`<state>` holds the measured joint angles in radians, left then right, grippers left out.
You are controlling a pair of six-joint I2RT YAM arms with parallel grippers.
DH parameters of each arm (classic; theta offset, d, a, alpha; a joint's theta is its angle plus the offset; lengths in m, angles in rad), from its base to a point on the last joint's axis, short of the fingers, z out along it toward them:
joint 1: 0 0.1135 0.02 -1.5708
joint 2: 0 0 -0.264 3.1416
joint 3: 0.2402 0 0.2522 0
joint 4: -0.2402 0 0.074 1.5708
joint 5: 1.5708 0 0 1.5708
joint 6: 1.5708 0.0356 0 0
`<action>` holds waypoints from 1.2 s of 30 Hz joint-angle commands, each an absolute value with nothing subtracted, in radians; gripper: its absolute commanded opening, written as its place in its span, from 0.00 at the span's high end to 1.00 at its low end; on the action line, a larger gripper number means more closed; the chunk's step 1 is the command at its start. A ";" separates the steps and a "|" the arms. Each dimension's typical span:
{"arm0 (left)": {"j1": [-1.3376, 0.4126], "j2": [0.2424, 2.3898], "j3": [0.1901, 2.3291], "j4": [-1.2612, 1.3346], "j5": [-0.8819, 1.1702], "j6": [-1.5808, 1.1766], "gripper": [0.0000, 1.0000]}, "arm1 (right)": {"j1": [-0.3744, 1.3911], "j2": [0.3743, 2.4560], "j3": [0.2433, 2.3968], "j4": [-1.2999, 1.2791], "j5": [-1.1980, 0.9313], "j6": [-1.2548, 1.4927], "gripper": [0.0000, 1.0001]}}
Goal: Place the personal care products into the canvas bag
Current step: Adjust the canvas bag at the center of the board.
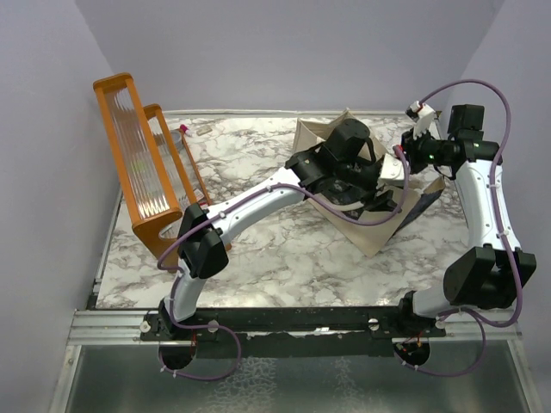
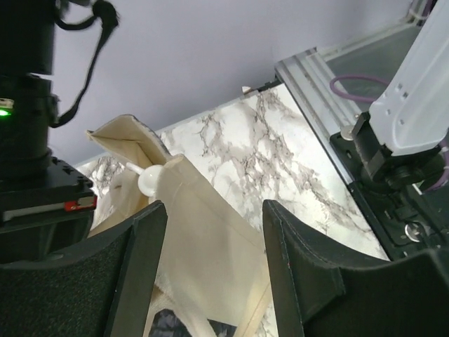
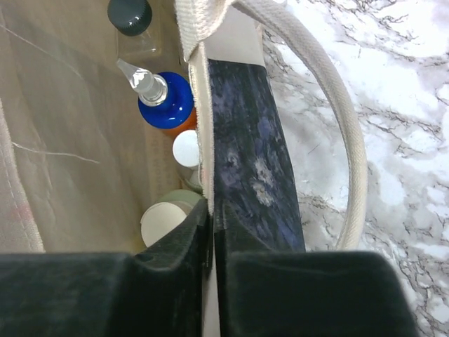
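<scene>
The canvas bag (image 1: 379, 225) stands open at the table's far right. My right gripper (image 1: 405, 160) is shut on its rim beside the dark patterned panel (image 3: 252, 154). The right wrist view looks into the bag. It shows a clear bottle with a black cap (image 3: 130, 15), the orange bottle with a blue cap (image 3: 166, 105), a white-capped bottle (image 3: 186, 149) and the olive-grey bottle with a cream cap (image 3: 163, 221). My left gripper (image 1: 344, 176) hangs over the bag's mouth, open and empty (image 2: 214, 210), with beige cloth (image 2: 210, 246) between its fingers.
The orange wooden rack (image 1: 142, 163) stands at the far left, with a small clear item (image 1: 183, 131) beside it. The bag's loop handle (image 3: 344, 140) sticks out above the marble table (image 1: 275, 249). Grey walls close the back and sides.
</scene>
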<state>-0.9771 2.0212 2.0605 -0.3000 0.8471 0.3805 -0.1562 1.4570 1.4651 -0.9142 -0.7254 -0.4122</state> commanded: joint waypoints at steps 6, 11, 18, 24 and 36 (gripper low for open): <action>-1.007 2.073 2.104 -0.349 0.758 0.543 0.36 | -0.153 1.434 1.576 -0.939 -0.679 -0.432 0.99; -1.016 2.051 2.138 -0.393 0.783 0.540 0.34 | -0.153 1.430 1.625 -0.975 -0.681 -0.439 0.99; -1.032 2.041 2.199 -0.423 0.762 0.565 0.32 | -0.152 1.430 1.678 -1.006 -0.695 -0.435 0.99; -1.036 2.068 2.197 -0.457 0.735 0.638 0.31 | -0.152 1.437 1.733 -1.030 -0.689 -0.426 0.99; -1.064 2.078 2.118 -0.480 0.770 0.607 0.42 | -0.152 1.454 1.736 -1.023 -0.620 -0.435 0.99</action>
<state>-1.0477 2.0804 2.1544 -0.4549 0.7502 0.6189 -0.1493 1.4769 1.6802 -1.0843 -0.6407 -0.4358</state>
